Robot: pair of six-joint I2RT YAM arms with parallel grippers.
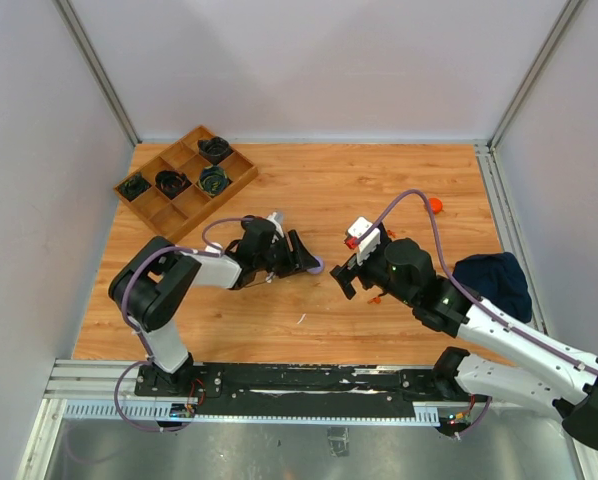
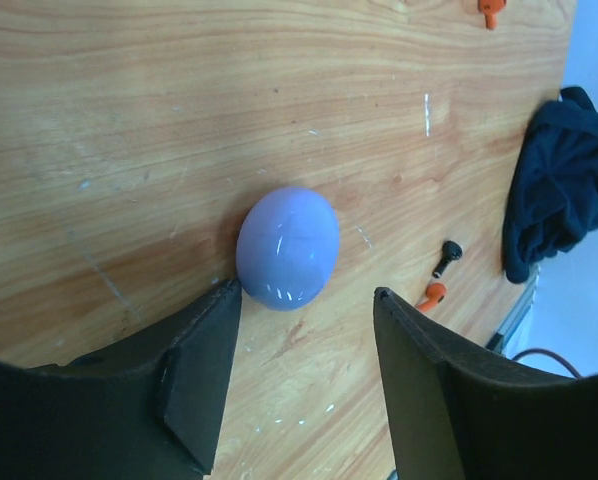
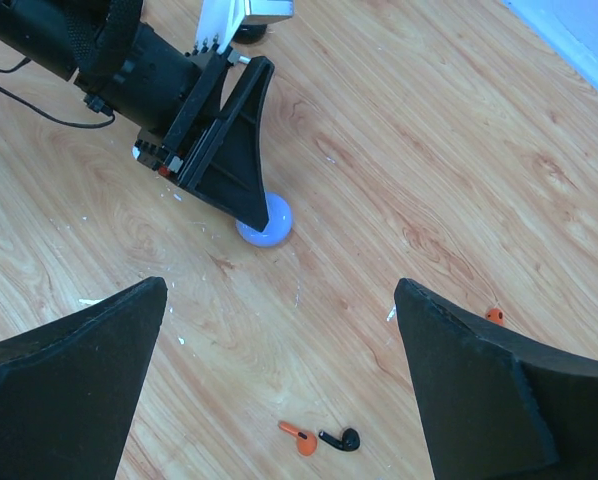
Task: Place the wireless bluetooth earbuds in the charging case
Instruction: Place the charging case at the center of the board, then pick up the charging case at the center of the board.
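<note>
You've nothing inserted yet: buds [image 3: 341, 438] loose on counter [image 3: 429, 150], case [image 2: 287, 248] shut, left claw [image 2: 304, 300] and right claw [image 3: 279, 290] apart.

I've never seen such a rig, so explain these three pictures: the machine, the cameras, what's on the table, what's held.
Two robot arms are mounted on a metal rail along the edge of a wooden table. One picture looks down from above; the other two come from cameras on the wrists. The left gripper is open right beside a pale purple egg-shaped plastic case. The right gripper is open too; its camera shows a tiny orange earbud and a tiny black earbud lying on the wood. Nothing is held.
</note>
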